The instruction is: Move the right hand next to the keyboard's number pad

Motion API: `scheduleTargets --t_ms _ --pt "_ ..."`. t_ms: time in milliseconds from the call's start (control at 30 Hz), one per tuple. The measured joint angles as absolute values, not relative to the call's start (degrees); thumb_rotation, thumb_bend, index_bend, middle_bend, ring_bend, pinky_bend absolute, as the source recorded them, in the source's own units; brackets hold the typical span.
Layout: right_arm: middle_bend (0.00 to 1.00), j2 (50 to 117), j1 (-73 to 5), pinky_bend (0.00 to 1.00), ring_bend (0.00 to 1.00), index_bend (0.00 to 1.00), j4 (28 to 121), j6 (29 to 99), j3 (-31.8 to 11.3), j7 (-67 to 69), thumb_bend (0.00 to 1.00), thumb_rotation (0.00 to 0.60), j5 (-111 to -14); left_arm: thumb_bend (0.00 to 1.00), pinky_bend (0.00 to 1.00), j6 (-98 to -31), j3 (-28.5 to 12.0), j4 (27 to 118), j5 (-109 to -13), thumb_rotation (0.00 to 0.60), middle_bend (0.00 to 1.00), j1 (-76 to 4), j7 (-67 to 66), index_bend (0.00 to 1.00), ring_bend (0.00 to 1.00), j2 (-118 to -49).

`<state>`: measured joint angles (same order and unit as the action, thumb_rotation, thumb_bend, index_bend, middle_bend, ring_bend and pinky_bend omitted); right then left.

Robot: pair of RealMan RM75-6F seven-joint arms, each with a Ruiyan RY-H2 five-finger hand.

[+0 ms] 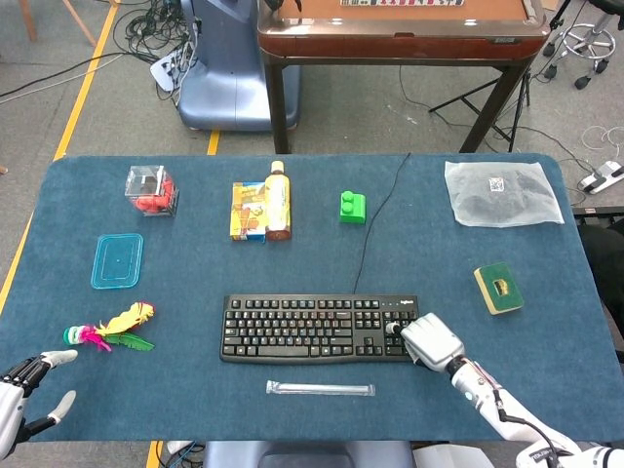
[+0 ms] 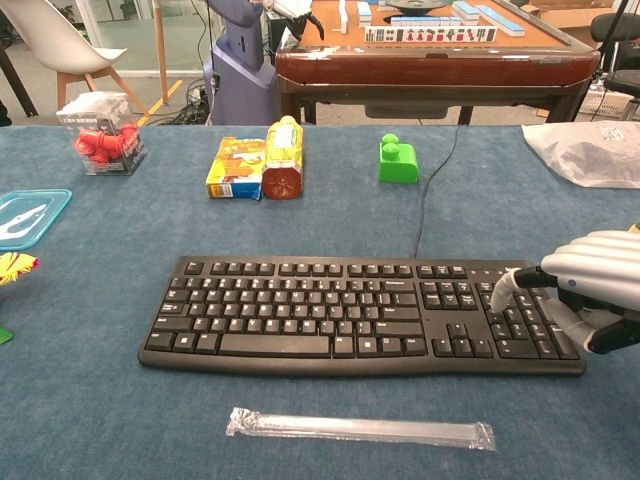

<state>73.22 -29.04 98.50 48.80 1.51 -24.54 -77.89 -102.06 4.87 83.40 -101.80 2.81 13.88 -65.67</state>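
The black keyboard point(image 1: 322, 330) point(image 2: 360, 315) lies at the front middle of the blue table, with its number pad point(image 2: 505, 320) at its right end. My right hand point(image 1: 432, 340) point(image 2: 590, 290) hovers at that right end and partly overlaps the number pad. One fingertip point(image 2: 503, 292) reaches out over the pad's keys while the other fingers are curled in, and the hand holds nothing. My left hand point(image 1: 19, 405) sits at the table's front left corner with its fingers apart and nothing in it. It does not show in the chest view.
A clear wrapped stick point(image 1: 321, 388) lies just in front of the keyboard, whose cable point(image 1: 369, 229) runs to the far edge. A green sponge point(image 1: 498, 288) lies right of the hand. Further back are a bottle and carton point(image 1: 263, 207), a green block point(image 1: 352, 207) and a plastic bag point(image 1: 502, 193).
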Motion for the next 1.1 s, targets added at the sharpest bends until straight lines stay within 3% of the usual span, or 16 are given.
scheduleTargets --t_ms 600,767,967,1067,1100 --pt "0.99 72.9 -29.41 1.0 0.98 0.28 98.74 51.13 2.51 -22.74 1.0 0.6 -79.43 0.26 0.53 -102.36 4.83 83.57 -102.23 0.6 0.36 3.01 14.11 0.31 0.38 -65.4" --pt "0.85 70.05 -28.26 1.0 0.86 0.28 99.93 55.3 3.06 -18.75 1.0 0.6 -84.34 0.26 0.53 -102.51 4.91 83.64 -102.58 0.6 0.36 3.06 13.88 0.31 0.38 -65.41" --pt "0.67 67.01 -25.26 1.0 0.71 0.28 99.8 63.43 4.13 -17.78 0.82 0.6 -90.13 0.26 0.53 -102.04 4.99 83.52 -102.65 0.6 0.36 2.97 13.37 0.31 0.38 -65.61" --pt "0.6 65.56 -23.08 0.91 0.59 0.28 99.39 67.62 5.05 -16.36 0.76 0.6 -92.84 0.26 0.53 -101.72 5.06 83.49 -102.72 0.6 0.36 2.88 13.1 0.31 0.38 -65.79" --pt "0.57 65.0 -22.21 0.83 0.54 0.28 99.18 69.15 5.44 -15.43 0.74 0.6 -93.79 0.26 0.53 -101.67 5.07 83.49 -102.73 0.6 0.36 2.87 13.05 0.31 0.38 -65.82"
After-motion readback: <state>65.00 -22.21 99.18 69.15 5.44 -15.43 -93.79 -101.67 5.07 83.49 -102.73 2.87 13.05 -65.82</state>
